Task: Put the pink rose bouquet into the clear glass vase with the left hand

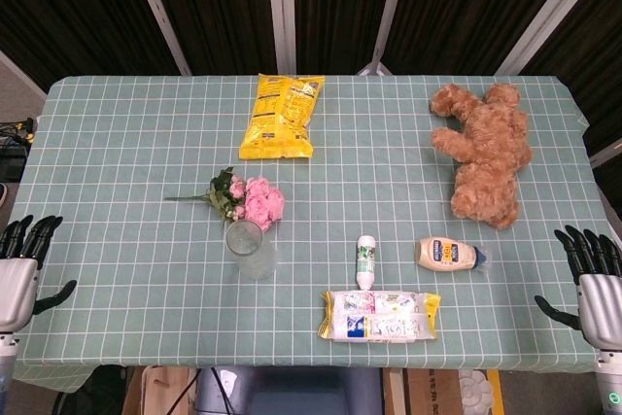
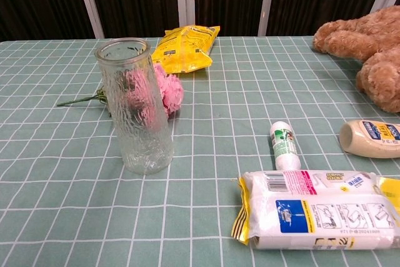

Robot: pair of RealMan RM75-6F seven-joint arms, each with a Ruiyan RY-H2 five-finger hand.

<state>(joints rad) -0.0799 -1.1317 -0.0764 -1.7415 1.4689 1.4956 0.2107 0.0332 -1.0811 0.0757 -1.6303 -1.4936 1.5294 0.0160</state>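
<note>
your left hand (image 1: 19, 269) sits off the near left corner of the table (image 1: 117, 143), fingers spread and pointing forward, nothing in it, well apart from the clear glass vase (image 1: 251, 249). it's moving, well above the table and clear, so you've got a free lane to sweep in toward the flowers. your right hand (image 1: 595, 284) mirrors it off the near right corner, fingers apart and empty too, far to the right of the vase and out of the job.

the vase stands upright, mouth open to the top, and that's handy: you can drop the stems straight in. the pink rose bouquet (image 1: 245, 199) lies flat on the cloth just behind the vase, blooms almost at its rim line in the head view, green stem trailing away to the left of the vase. that stem points toward your left side, so it looks like the natural place to pinch.

right of the vase lie a small white bottle (image 2: 284, 144) and a wipes pack (image 2: 319, 209), farther right a mayonnaise bottle (image 2: 374, 138). behind the vase a yellow snack bag (image 1: 281, 116), and far right behind it a teddy bear (image 1: 486, 151). none of them crowds your approach, i'd say; the tight spot is the vase itself, close enough to knock as you lift.
</note>
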